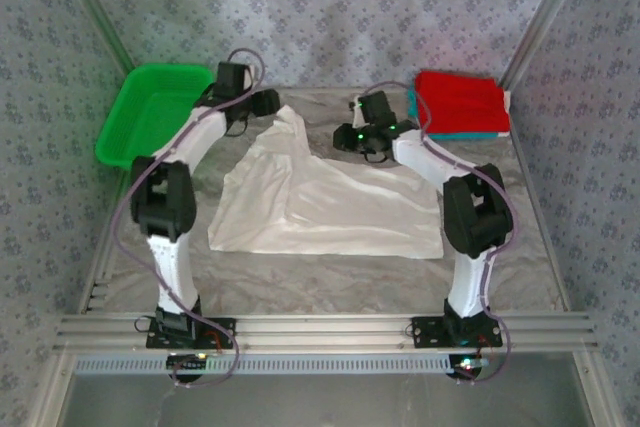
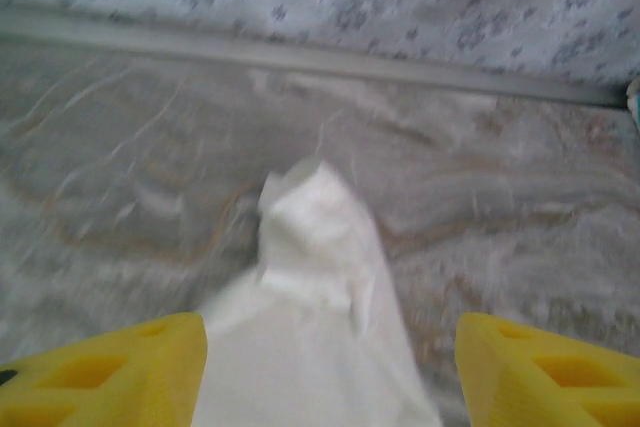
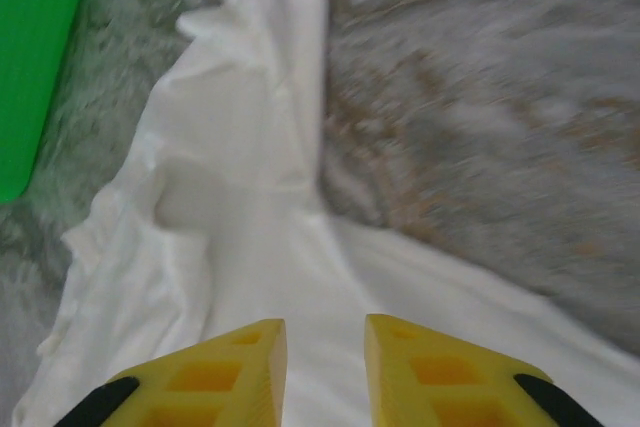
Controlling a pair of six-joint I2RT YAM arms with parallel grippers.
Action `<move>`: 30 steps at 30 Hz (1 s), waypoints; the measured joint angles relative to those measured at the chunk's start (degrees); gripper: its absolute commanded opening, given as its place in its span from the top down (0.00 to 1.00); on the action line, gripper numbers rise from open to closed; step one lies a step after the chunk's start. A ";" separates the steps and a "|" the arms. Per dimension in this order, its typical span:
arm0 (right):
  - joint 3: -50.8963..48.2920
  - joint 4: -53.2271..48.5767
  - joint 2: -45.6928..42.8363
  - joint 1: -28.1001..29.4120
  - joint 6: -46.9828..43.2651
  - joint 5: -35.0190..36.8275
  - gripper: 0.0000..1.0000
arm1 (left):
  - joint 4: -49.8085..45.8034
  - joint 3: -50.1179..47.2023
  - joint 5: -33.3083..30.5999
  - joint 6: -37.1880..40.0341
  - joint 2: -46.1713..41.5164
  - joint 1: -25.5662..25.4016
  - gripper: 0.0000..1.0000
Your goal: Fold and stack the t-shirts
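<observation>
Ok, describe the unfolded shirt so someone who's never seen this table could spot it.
On the grey table, look to the middle: the white t-shirt lies spread and rumpled. The red shirt and teal shirt in the far right corner are folded and stacked; this one is not.

Looked like a robot laboratory cell, not a home or a shop. Was closed at the back and on both sides by walls (image 1: 330,7) of grey cloth with a small repeated pattern, fixed between slanted metal posts (image 1: 95,12). Had a left arm (image 1: 175,227) and a right arm (image 1: 470,227) bolted on aluminium rails (image 1: 330,332) at the near edge of the table (image 1: 330,282). Carried loose cables (image 1: 118,237) along the arms. Kept the table under a grey marbled sheet.
</observation>
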 measured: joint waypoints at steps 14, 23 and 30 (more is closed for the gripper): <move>-11.41 5.11 -2.05 -6.75 0.70 -1.68 0.69 | -22.82 38.42 -2.84 0.76 30.47 -3.02 0.53; -11.89 7.28 -2.12 -8.31 1.51 -3.52 0.69 | -24.26 40.70 -3.45 1.68 31.08 -3.10 1.00; -10.84 7.26 -1.31 -8.26 1.51 -4.70 0.69 | -23.96 45.64 -1.57 3.19 31.08 -3.67 1.00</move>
